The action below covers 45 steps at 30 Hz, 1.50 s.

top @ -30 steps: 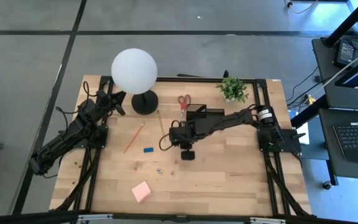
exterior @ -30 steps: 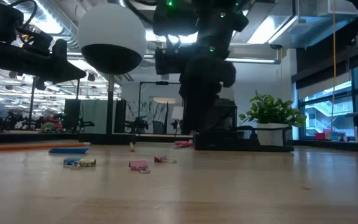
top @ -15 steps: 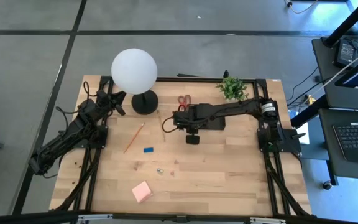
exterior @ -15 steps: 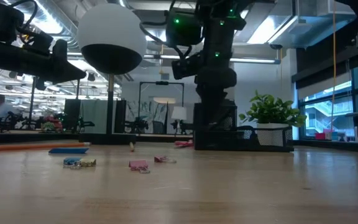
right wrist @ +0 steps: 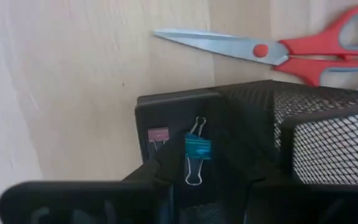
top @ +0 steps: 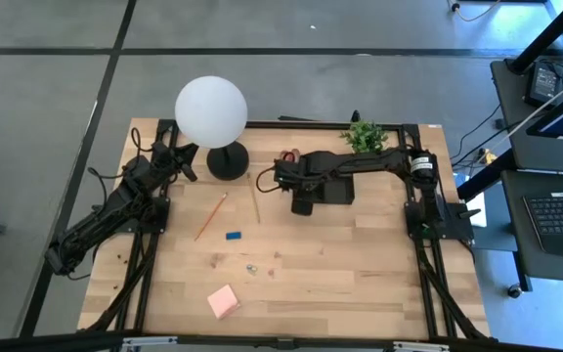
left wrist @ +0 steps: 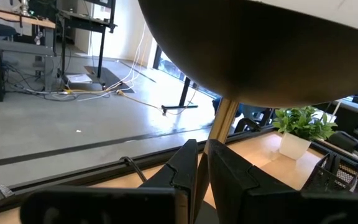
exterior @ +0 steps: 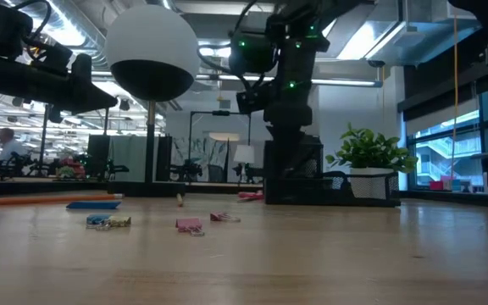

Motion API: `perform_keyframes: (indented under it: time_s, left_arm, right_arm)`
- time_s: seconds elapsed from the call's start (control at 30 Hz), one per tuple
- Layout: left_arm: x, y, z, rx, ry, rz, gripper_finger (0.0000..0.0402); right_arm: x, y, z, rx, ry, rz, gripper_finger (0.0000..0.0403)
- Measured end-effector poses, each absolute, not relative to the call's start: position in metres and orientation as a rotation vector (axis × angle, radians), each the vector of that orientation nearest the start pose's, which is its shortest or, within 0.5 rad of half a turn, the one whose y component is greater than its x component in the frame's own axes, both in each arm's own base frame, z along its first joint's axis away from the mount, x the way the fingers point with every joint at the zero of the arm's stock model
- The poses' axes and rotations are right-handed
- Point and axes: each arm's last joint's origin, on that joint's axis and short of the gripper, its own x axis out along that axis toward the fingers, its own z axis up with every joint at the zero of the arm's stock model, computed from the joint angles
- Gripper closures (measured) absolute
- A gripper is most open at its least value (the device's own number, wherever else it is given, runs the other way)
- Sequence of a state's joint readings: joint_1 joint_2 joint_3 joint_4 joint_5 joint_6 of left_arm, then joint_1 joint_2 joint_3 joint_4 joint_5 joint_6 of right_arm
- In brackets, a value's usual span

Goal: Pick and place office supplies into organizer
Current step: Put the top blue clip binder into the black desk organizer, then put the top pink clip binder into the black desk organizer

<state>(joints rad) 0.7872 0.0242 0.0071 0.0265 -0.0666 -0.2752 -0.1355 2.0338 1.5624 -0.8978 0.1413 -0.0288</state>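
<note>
Two clips (right wrist: pixel 194 152) lie in the organizer (right wrist: pixel 247 106) — under the narrowed, empty right gripper (right wrist: pixel 207 177).

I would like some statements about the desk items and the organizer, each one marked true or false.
1. The scissors lie on the table beside the organizer, not in it. True.
2. A blue clip lies inside the organizer. True.
3. The pink sticky-note pad is in the organizer. False: it lies on the table near the front edge.
4. The right gripper is above the blue eraser. False: it is at the organizer.
5. The left gripper is beside the lamp. True.
</note>
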Motion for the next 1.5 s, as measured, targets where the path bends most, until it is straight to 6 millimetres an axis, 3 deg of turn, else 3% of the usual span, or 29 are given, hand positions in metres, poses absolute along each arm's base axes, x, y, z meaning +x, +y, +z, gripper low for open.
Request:
perform_keyframes:
  time_s: [0.33, 1.07, 1.5]
  left_arm:
    - [0.068, 0.071, 0.167, -0.255, -0.127, 0.847, 0.0368]
    - [0.068, 0.071, 0.167, -0.255, -0.127, 0.847, 0.0368]
    - [0.068, 0.071, 0.167, -0.255, -0.127, 0.848, 0.0368]
  right_arm:
    - [0.391, -0.059, 0.168, -0.078, 1.375, -0.27, 0.0331]
    - [0.394, -0.059, 0.166, -0.076, 1.353, -0.29, 0.033]
    - [0.394, -0.059, 0.166, -0.06, 1.351, -0.291, 0.0296]
